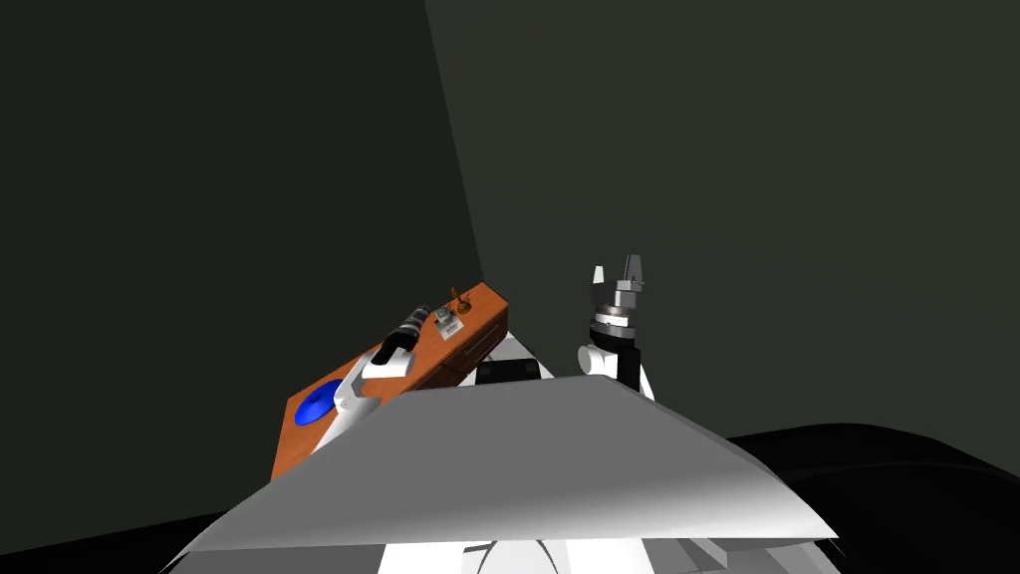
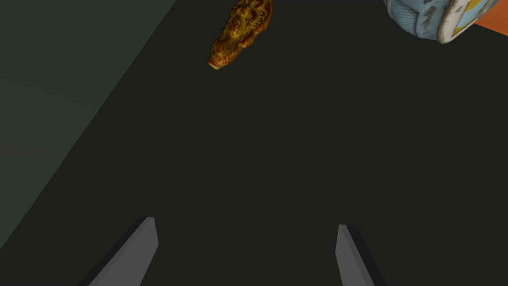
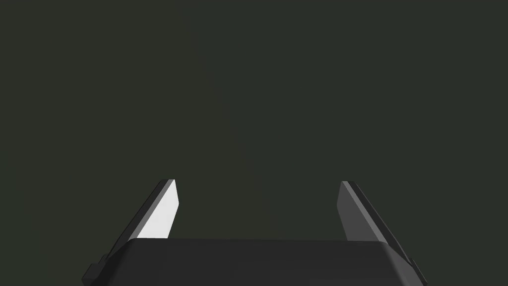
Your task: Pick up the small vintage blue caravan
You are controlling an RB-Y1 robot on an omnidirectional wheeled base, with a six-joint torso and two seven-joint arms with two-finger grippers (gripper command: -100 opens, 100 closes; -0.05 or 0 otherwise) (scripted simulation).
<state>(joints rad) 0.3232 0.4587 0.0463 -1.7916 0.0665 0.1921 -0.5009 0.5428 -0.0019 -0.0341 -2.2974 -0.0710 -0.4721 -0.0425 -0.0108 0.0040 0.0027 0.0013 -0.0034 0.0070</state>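
Where left gripper (image 2: pixel 245 222) gapes, caravan (image 2: pixel 431 17) and figurine (image 2: pixel 240 32) near | right gripper (image 3: pixel 258 182) released, raised

The long orange-brown cabinet top (image 1: pixel 299 443) reads as wood with a smooth, low-sheen finish. The small pale blue caravan (image 2: pixel 421 17) wears scuffed, dark-flecked paint (its whitish rim looks equally worn). The yellow-and-brown mottled figurine (image 2: pixel 241 32) has a bumpy, carved-looking surface with a faint gloss. The round blue dish (image 1: pixel 317 402) appears smooth and evenly coloured.
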